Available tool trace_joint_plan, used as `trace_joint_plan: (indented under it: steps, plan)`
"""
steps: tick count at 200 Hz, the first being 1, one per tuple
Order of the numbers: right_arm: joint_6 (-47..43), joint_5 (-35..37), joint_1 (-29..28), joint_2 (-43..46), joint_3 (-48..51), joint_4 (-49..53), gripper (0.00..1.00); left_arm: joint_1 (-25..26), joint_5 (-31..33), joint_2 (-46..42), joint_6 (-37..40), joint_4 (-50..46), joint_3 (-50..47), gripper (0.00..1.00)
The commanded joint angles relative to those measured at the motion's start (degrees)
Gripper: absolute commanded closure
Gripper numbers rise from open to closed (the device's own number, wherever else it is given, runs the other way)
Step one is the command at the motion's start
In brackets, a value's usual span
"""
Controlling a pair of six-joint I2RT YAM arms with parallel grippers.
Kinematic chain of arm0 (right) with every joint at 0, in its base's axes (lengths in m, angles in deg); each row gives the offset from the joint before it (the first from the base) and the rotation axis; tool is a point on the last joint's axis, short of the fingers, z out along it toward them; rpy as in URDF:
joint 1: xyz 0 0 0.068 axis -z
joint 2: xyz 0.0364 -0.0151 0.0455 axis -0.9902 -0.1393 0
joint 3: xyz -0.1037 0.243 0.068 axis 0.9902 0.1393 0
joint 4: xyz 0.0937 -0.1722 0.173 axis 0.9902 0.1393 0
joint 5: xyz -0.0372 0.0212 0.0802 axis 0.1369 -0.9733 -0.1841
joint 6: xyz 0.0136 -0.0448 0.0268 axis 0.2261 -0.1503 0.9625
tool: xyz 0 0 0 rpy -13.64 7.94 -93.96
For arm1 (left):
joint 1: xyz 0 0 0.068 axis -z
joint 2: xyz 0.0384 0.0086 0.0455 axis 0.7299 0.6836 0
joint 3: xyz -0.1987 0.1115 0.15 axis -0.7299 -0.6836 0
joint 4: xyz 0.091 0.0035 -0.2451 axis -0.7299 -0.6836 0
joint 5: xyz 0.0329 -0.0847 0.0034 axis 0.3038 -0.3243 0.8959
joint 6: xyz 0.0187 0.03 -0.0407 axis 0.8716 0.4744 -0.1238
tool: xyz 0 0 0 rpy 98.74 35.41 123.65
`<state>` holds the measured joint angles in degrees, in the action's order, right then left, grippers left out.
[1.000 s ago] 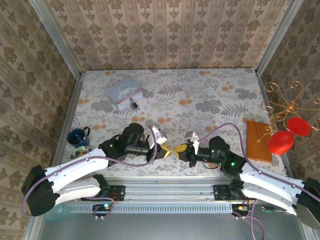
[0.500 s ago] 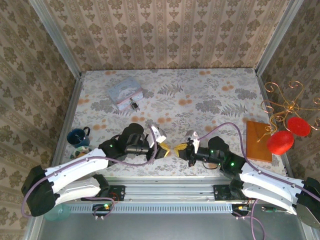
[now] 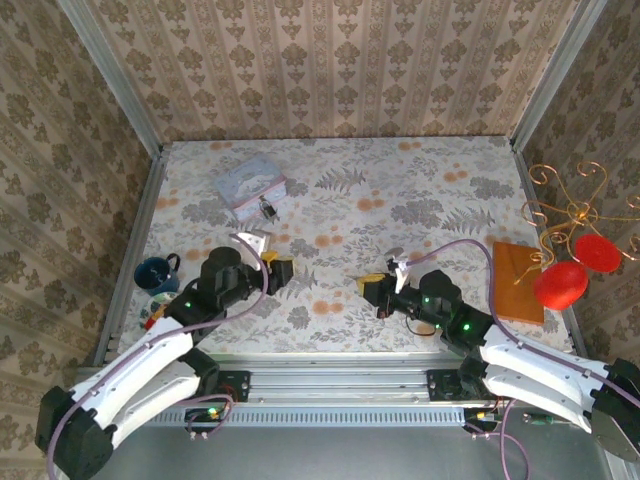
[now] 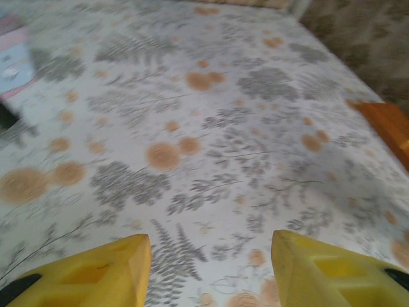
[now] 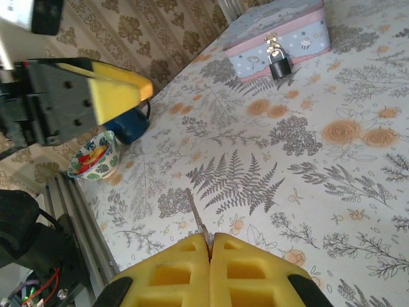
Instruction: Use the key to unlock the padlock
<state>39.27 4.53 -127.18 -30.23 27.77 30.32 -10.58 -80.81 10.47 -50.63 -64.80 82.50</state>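
Observation:
The padlock [image 5: 278,64], small and dark with a silvery shackle, hangs on the front of the pale blue tin [image 5: 275,35]; from above it is the padlock [image 3: 266,208] on the tin [image 3: 250,185] at the back left. My right gripper [image 5: 209,238] is shut on the key [image 5: 197,214], whose thin blade sticks out ahead of the yellow fingers, high over the table. From above the right gripper [image 3: 368,284] sits near the middle front. My left gripper [image 4: 209,248] is open with nothing between its fingers, and from above the left gripper [image 3: 281,271] is left of the right one.
A blue mug [image 3: 155,272] and a patterned bowl [image 3: 162,303] stand at the front left. A wooden board [image 3: 517,282] lies at the right edge beside a gold wire stand with red ornaments [image 3: 565,280]. Patterned walls enclose the floral table.
The two grippers were tip to tip at the front middle. The left arm has since swung back to the left and stands open; the right gripper edged right, still shut.

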Motion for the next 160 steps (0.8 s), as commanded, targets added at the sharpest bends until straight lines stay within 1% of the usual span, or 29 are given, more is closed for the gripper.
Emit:
trace_joint_plan:
  steps: [1,30,42,46,60,90,117,127,145,160]
  plan:
    - [3.0,1.7,0.3,0.0,0.1,-3.0,1.00,-3.6,0.9,1.0,-5.9,0.8,0.6,0.47]
    - [6.7,4.0,0.2,0.4,0.7,-2.9,1.00,-7.9,3.5,4.6,-8.7,0.9,0.4,0.47]
    - [8.6,5.1,0.2,0.4,0.9,-3.1,1.00,-9.7,1.9,7.9,-8.5,2.5,0.7,0.47]
    - [9.1,5.4,0.1,0.4,1.0,-2.9,1.00,-11.8,1.8,9.3,-8.6,2.9,1.0,0.47]
    - [9.8,6.5,-0.2,0.4,0.9,-2.6,1.00,-13.8,3.5,13.6,-9.7,5.0,1.5,0.48]
    - [9.6,8.1,-0.9,1.1,1.6,-2.7,1.00,-14.2,11.4,21.6,-11.0,16.2,0.8,0.48]
    - [9.8,8.2,-1.4,1.9,2.7,-3.1,1.00,-14.4,13.6,32.1,-11.4,21.0,5.2,0.48]
    - [10.1,8.2,-1.5,2.2,3.0,-3.2,1.00,-14.5,14.8,35.7,-11.9,21.7,7.0,0.48]
    - [10.8,8.3,-2.0,2.5,3.3,-3.5,1.00,-14.8,19.9,40.8,-14.8,18.8,10.4,0.47]
    - [10.8,8.6,-3.0,2.8,3.7,-3.4,1.00,-15.0,21.7,43.9,-14.7,19.4,12.2,0.47]
